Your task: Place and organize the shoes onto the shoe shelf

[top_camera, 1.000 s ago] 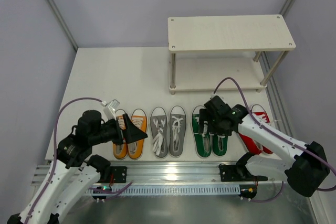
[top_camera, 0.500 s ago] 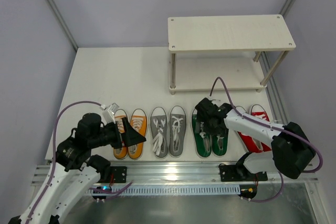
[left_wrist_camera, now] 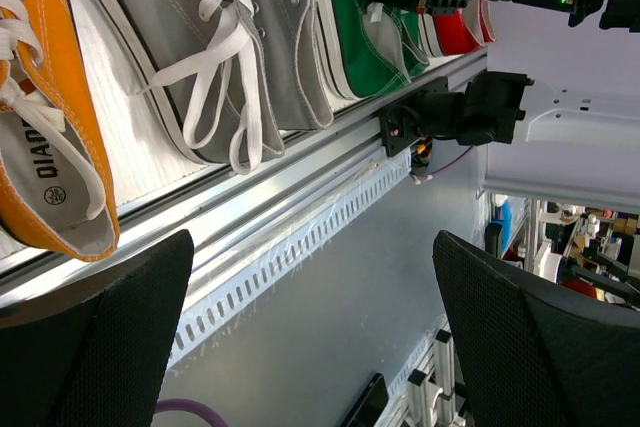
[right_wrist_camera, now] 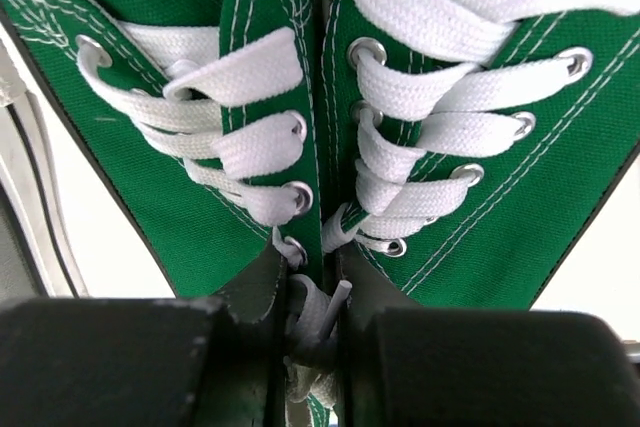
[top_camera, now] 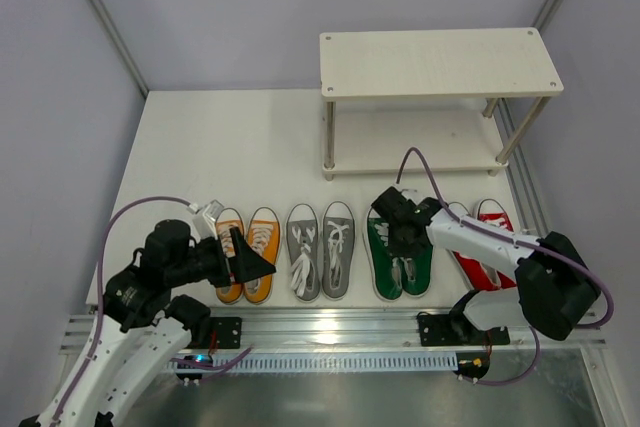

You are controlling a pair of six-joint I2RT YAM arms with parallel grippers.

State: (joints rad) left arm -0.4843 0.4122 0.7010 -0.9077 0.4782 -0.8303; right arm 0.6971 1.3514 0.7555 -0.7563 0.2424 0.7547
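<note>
Since a second ago the right pincer [top_camera: 402,230] has come down onto the green shoes [top_camera: 385,265] and closed. The left arm has hardly shifted.

Nearest the bases, the left pincer [top_camera: 255,255] hangs over the heels of the orange shoes [top_camera: 264,235], its fingers spread wide apart with nothing between them. In its wrist view the metal rail [left_wrist_camera: 300,217] at the table edge runs between the two dark pads.

The right wrist view shows the right pincer [right_wrist_camera: 315,302] clamped on the touching inner edges of the green shoes [right_wrist_camera: 200,197], just behind the last eyelets, with a loose lace end caught in the pinch.

All four pairs lie in one row on the table [top_camera: 230,147], toes pointing away: orange, the grey shoes [top_camera: 320,252], green, then the red shoes [top_camera: 497,222], partly under the right arm.

Farther back, at the right rear of the table, stands the shoe shelf [top_camera: 437,62], both its boards bare.
</note>
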